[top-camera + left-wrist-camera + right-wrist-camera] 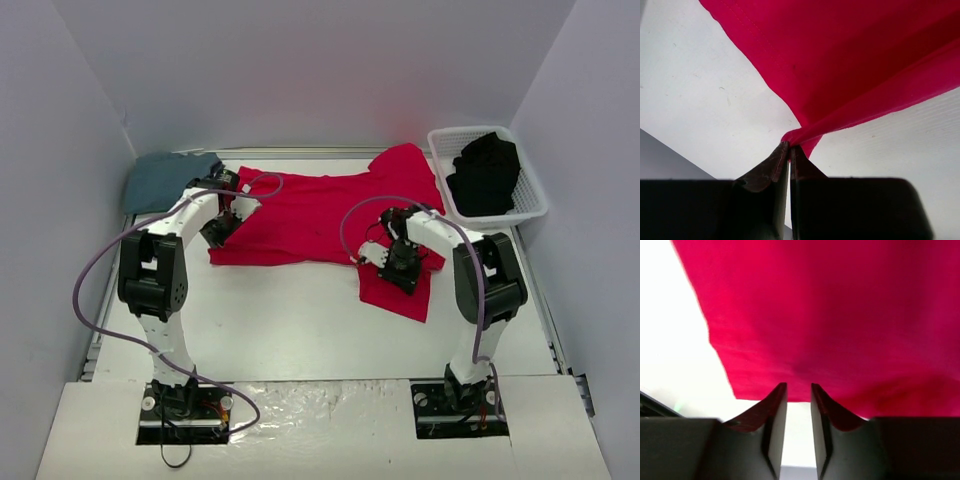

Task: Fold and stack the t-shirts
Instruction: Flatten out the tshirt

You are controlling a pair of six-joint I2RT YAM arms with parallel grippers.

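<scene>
Left wrist: left tool [789, 146] pinches the red shirt [850, 60] corner; right tool [798, 386] is open (grab first), then lift both together.

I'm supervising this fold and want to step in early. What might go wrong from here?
The left fingers pinch only a small bunched corner of the red t-shirt, so it may slip out under a pull. The right fingers stand slightly apart at the hem with no cloth visibly clamped; lifting now might drag one side and skew the fold. The shirt's far sleeve lies right beside the basket and may snag.
</scene>
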